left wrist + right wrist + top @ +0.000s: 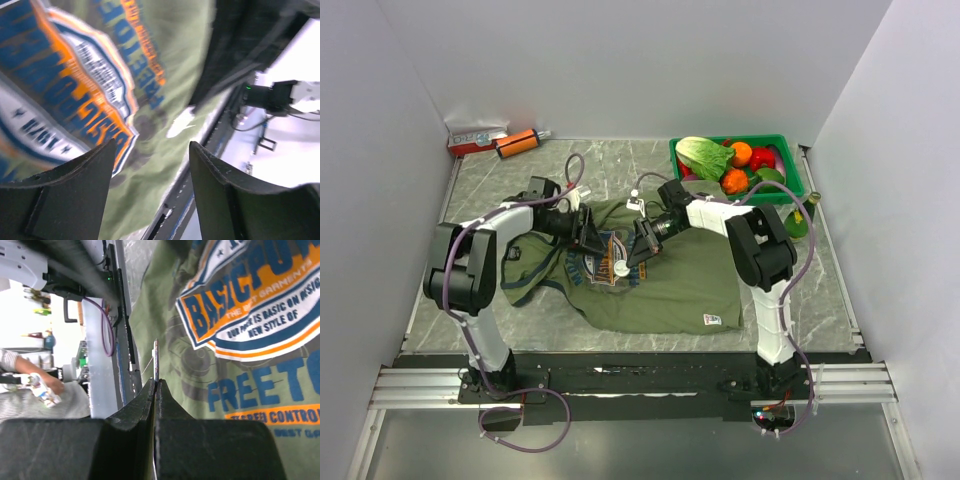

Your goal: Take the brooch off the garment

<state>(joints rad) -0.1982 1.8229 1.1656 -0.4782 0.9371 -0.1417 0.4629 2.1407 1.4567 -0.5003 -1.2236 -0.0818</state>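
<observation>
The garment [670,280], an olive-green T-shirt, lies spread on the table with its round blue-orange-white chest print [600,255] facing up. My right gripper [628,260] is shut on the brooch [621,268], a tiny whitish disc at the print's lower right edge. In the right wrist view the brooch [155,357] shows edge-on, sticking out of the closed fingertips of the gripper [155,382] over the green cloth [165,305]. I cannot tell whether it is still pinned. My left gripper [587,232] is open and empty just above the print [75,95], as the left wrist view [152,145] shows.
A green crate [790,165] of vegetables stands at the back right. A green item [798,222] lies beside the right arm. An orange cylinder [518,143] and a red-white box [475,140] lie at the back left. The white hem label [713,320] sits on the shirt's near edge.
</observation>
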